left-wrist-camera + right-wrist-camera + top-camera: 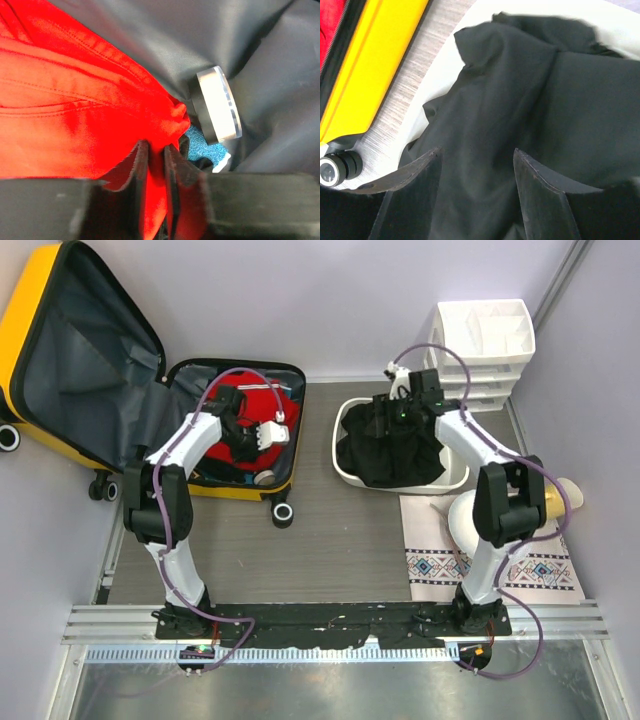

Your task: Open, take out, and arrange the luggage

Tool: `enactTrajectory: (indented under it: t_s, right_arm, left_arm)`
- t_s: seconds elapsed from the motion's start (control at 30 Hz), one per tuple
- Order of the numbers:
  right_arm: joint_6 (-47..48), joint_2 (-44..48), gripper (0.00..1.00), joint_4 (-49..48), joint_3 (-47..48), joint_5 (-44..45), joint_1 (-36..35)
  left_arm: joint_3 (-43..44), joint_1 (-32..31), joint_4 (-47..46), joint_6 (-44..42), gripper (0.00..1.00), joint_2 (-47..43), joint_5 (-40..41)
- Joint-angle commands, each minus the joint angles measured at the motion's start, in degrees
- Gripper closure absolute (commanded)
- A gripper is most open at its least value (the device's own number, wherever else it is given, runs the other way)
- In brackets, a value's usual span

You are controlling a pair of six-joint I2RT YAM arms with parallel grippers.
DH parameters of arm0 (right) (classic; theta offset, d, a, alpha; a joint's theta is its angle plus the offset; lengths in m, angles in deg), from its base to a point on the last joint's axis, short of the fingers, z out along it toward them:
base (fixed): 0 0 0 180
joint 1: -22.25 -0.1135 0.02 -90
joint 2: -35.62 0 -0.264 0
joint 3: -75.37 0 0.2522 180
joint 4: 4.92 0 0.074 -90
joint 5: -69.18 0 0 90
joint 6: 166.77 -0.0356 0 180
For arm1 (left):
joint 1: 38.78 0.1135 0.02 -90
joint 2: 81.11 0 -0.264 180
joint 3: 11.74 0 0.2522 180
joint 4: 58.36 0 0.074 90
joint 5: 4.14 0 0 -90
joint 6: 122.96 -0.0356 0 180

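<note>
Left gripper (156,146) fingers stand nearly together, pinching a fold of the red garment (75,100) inside the lower half of the luggage (35,310), which lies open at the left, lid tilted up on its left side. Right gripper (476,151), well apart from the luggage, hangs spread wide over the black garment (530,90) in the white basin (342,465).

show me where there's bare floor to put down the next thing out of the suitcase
The broad patch of bare wood floor at the middle is bordered by the luggage, the white basin and the patterned mat. A narrower strip runs up between luggage and basin. Crowded: the basin is full of black cloth, and a cream object sits at the mat.
</note>
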Motion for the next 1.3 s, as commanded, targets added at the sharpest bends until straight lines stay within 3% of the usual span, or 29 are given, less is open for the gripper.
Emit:
enactTrajectory:
  t_s: [0.0,0.07,0.1,0.57,0.77,0.97,1.27]
  right_arm:
    - [-1.1,-4.2,0.37,-4.0,2.1,-2.6,-4.1]
    - [-0.9,-6.8,0.39,-4.4,2.6,-3.0,-5.1]
    - [-0.6,-7.8,0.40,-4.8,2.8,-3.2,-5.5]
    - [-2.6,-18.5,0.44,-11.9,10.3,-10.5,-14.0]
    - [-5.0,-20.6,0.38,-13.7,13.9,-12.0,-15.9]
    - [-6.1,-14.8,0.24,-12.3,12.8,-9.9,-13.4]
    - [-15.0,-7.2,0.21,-11.8,10.2,-16.2,-9.0]
  left_arm:
    - [0.5,-0.1,-2.1,5.9,0.86,-1.6,-1.8]
    - [1.3,0.4,-2.6,8.9,0.92,-1.8,-1.8]
    - [1.7,0.6,-3.0,12.6,1.00,-1.8,-1.7]
    - [16.4,6.2,2.1,42.7,1.00,-1.0,-13.4]
    - [18.7,6.1,-0.1,57.4,1.00,-0.3,-17.7]
    - [21.0,5.8,-6.2,71.7,1.00,0.4,-23.5]
    - [24.9,-1.6,-19.0,89.2,1.00,4.4,-26.7]
